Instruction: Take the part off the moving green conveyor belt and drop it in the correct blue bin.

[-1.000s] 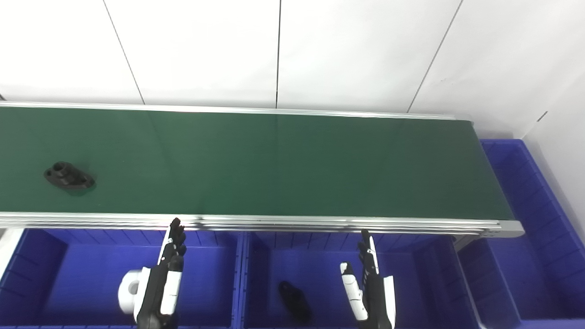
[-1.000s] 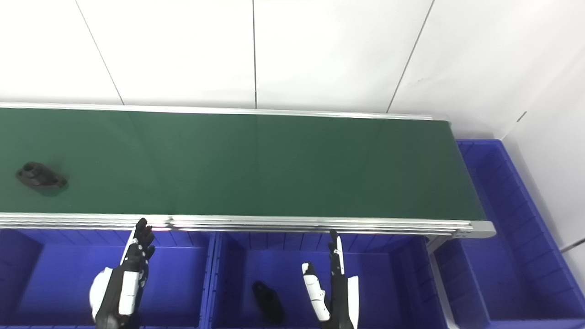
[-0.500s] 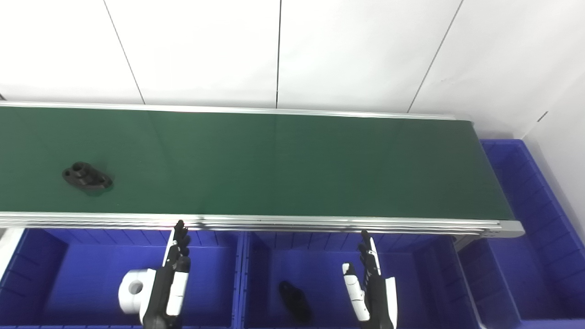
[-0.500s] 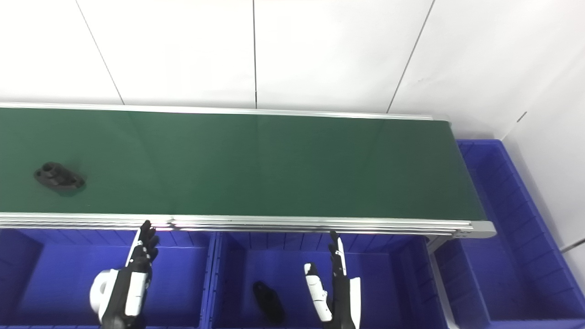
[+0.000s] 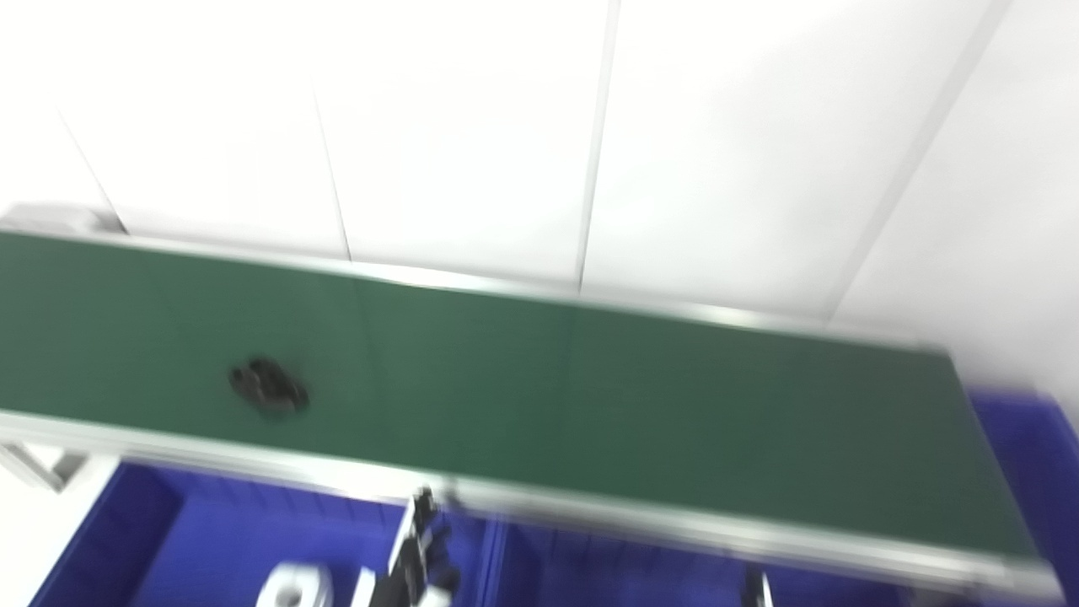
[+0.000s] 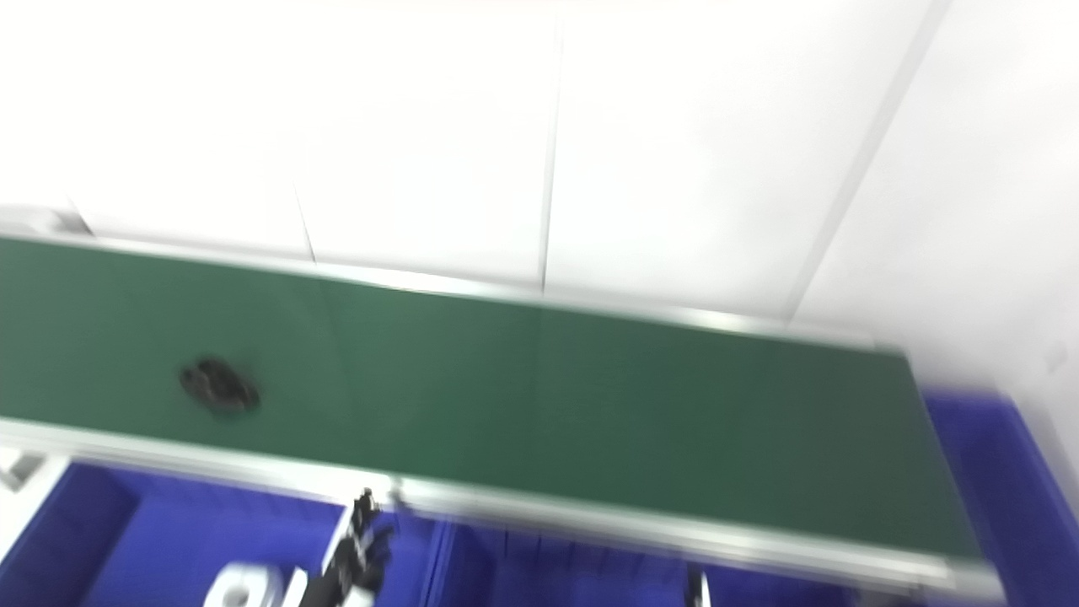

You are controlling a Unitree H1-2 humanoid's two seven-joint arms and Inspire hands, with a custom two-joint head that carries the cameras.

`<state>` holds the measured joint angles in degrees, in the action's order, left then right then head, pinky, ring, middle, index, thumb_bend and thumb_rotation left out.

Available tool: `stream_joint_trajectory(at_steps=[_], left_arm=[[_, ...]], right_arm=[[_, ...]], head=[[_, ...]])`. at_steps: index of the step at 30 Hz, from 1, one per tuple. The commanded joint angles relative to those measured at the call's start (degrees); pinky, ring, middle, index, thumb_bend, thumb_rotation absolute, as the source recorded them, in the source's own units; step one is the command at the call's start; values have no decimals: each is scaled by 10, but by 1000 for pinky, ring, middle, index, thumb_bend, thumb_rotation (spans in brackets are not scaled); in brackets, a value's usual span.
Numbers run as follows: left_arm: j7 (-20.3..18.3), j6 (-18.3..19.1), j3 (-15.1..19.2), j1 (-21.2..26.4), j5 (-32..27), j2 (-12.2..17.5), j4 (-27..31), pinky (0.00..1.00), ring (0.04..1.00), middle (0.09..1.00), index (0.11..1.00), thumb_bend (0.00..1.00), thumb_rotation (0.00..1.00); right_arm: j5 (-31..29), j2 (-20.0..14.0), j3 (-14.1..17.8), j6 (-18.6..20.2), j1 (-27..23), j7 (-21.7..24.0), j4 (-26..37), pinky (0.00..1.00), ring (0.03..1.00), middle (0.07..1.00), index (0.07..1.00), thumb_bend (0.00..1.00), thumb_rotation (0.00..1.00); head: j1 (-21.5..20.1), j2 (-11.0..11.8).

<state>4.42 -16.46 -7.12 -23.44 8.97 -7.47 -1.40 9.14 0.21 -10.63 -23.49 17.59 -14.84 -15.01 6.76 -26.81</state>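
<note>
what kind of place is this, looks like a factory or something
Probably a mock sorting line in a lab or workshop, though the views are blurred: a long green conveyor belt carries a small black part, blue plastic bins sit below it, and plain white wall panels stand behind.

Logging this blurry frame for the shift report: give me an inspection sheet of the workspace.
Surface: green belt, tilted in view and blurred; bare apart from one part.
Job's things: black part on the belt's left stretch, untouched; blue bins below the near rail.
Clutter: white part in the left bin, cut off by the frame edge.
Hands: left hand below the rail, over the bins, holding nothing, fingers too blurred to judge; right hand only a sliver at the bottom edge.
Cables: nothing seen.
Surroundings: white panelled wall behind the belt.
</note>
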Motion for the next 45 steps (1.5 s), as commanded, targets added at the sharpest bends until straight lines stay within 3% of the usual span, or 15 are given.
stream_joint_trajectory(at_steps=[1, 7, 17, 23, 28, 36, 41, 45], left_arm=[[14, -19, -1, 1, 10, -6, 7, 821, 875, 943, 961, 794, 864], [13, -21, -6, -1, 1, -11, 4, 826, 876, 944, 957, 781, 838], [12, -16, -11, -1, 5, -9, 2, 768, 865, 940, 940, 781, 810], [15, -21, -12, 1, 5, -14, -4, 765, 857, 919, 930, 778, 795], [16, -29, -12, 4, 5, -15, -14, 755, 857, 926, 929, 774, 770], [14, -19, -16, -1, 5, -16, -1, 730, 855, 939, 927, 799, 745], [13, -12, -18, -4, 11, -16, 12, 723, 851, 932, 929, 789, 755], [9, 5, -21, -12, 7, -15, 36, 743, 854, 934, 932, 801, 765]], right_arm=[[6, -5, -3, -34, -5, -8, 5, 1000, 1000, 1000, 1000, 594, 1000], [-6, -16, -12, -34, -6, -7, 5, 1000, 1000, 1000, 1000, 564, 1000], [-14, -25, -20, -34, -7, -5, 4, 1000, 1000, 1000, 1000, 549, 1000], [-24, -26, -17, -34, -8, 4, -1, 1000, 1000, 1000, 1000, 593, 1000], [-20, -26, -13, -34, -8, 3, 0, 1000, 1000, 1000, 1000, 542, 1000], [-30, -27, -9, -34, -3, 17, 11, 1000, 1000, 1000, 1000, 497, 1000], [-20, -27, -7, -34, 0, 15, 22, 1000, 1000, 1000, 1000, 527, 1000], [32, -31, -21, -34, 4, -28, 49, 1000, 999, 1000, 1000, 519, 931]], head=[[4, 0], [28, 4], [31, 6], [36, 19], [40, 23], [43, 2], [39, -15], [24, -41]])
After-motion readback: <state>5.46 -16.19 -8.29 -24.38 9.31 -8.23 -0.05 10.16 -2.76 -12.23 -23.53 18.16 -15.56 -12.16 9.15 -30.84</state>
